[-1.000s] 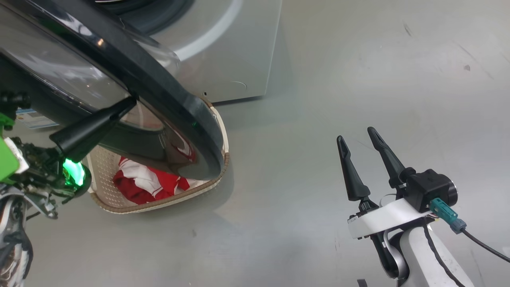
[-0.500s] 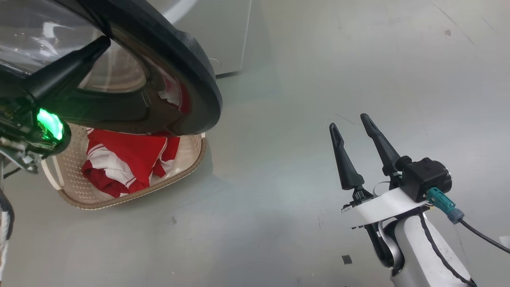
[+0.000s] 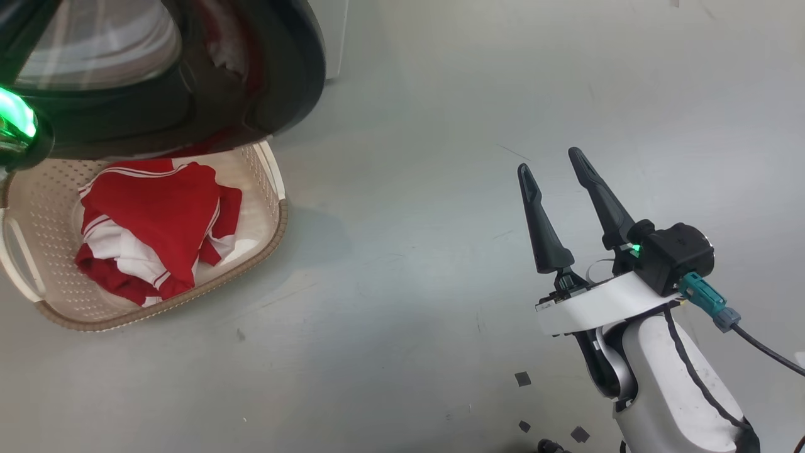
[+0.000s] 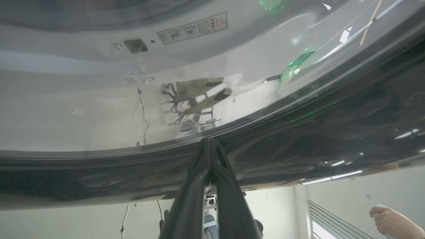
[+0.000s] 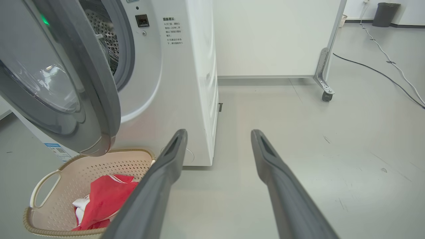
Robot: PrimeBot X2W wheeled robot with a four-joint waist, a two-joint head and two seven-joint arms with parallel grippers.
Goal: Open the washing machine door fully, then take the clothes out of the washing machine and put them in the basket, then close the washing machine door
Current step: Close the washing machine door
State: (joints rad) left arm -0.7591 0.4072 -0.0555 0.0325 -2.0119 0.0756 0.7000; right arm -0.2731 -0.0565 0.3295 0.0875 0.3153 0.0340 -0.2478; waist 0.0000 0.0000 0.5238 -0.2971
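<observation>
Swung shutward, door [image 3: 188, 94] now clears most of basket [image 3: 267, 248], where clothes [image 3: 151, 233] lie. Pinched shut and empty, left hand [image 4: 210, 146] sets its tips on the door's black rim, with machine [image 5: 186, 83] beyond. Well right, right hand [image 3: 548, 160] gapes wide, idle.

Light is bright, even and diffuse. On the floor [image 3: 440, 207] the basket [image 3: 277, 220] throws a soft shadow toward the right gripper [image 3: 549, 160]. The door [image 3: 308, 69] rim is glossy and mirrors the red clothes [image 3: 151, 214]; a green lamp [image 3: 14, 116] glows beside it. Just past the left gripper [image 4: 210, 142] tips, white glare streaks cross the rim and the glass carries warped reflections. Near each wrist lens the fingers [image 5: 149, 196] blur, and the machine [image 5: 186, 83] edges bow.
</observation>
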